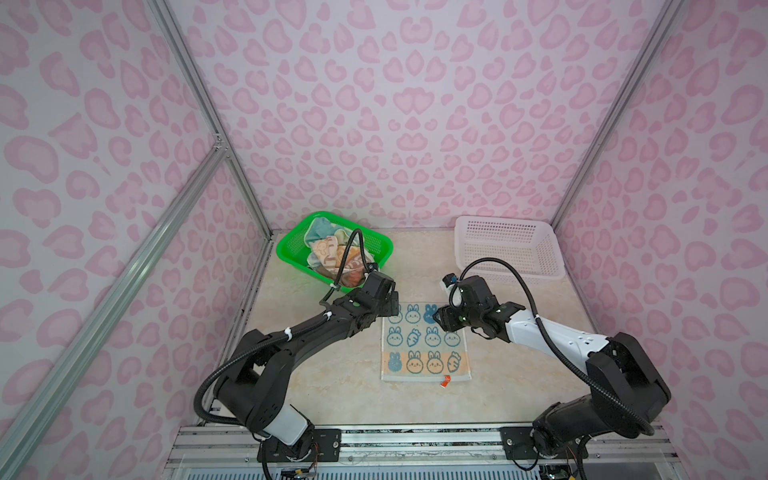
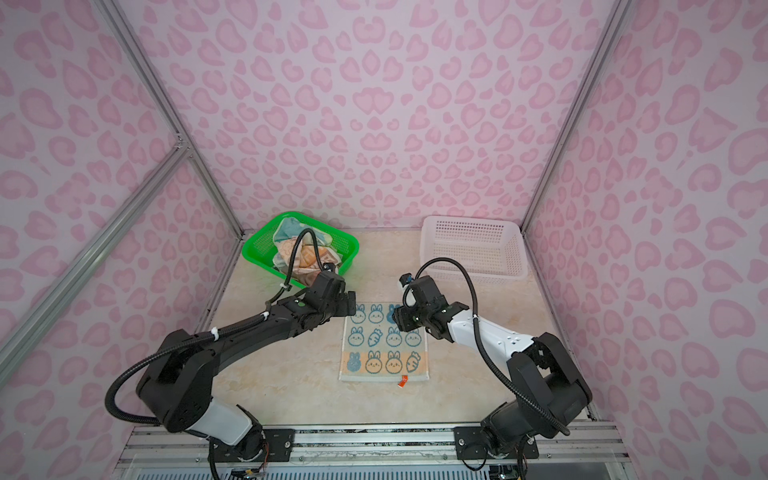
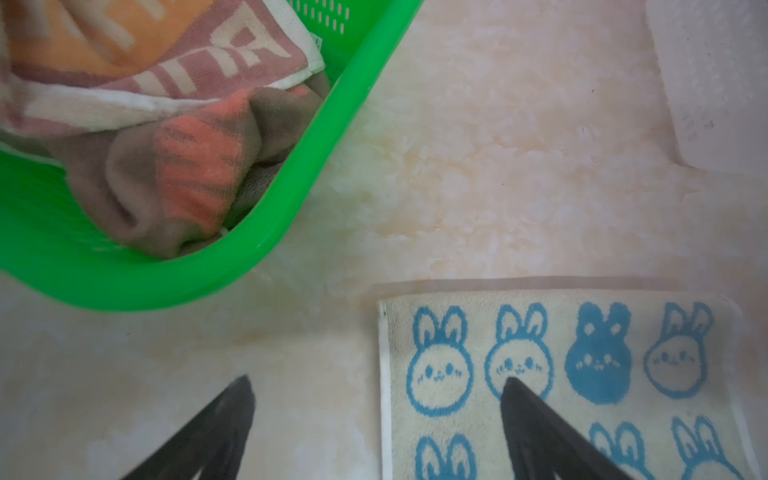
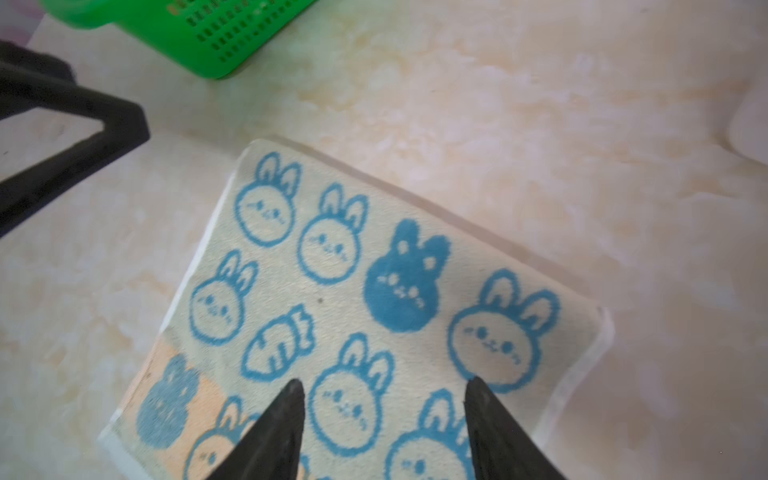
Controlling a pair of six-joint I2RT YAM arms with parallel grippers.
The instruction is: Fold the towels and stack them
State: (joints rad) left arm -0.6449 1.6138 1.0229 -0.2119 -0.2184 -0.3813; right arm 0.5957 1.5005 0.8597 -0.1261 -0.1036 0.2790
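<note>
A cream towel with blue rabbits [image 1: 424,343] [image 2: 384,345] lies flat on the marble table in both top views. My left gripper [image 1: 392,305] [image 3: 378,382] hangs open at its far left corner. One finger is over bare table and the other finger [image 3: 540,428] is over the cloth. My right gripper [image 1: 440,320] [image 4: 385,383] is open above the towel near its far right corner, with nothing between its fingers. The other towels [image 1: 332,253] [image 3: 166,104] lie crumpled in the green basket [image 1: 293,245] [image 3: 291,199].
A white perforated basket [image 1: 509,249] [image 2: 473,247] stands at the back right with nothing showing inside it. The green basket sits at the back left, just behind my left wrist. An orange tag [image 1: 446,381] sticks out of the towel's near edge. Pink patterned walls enclose the table.
</note>
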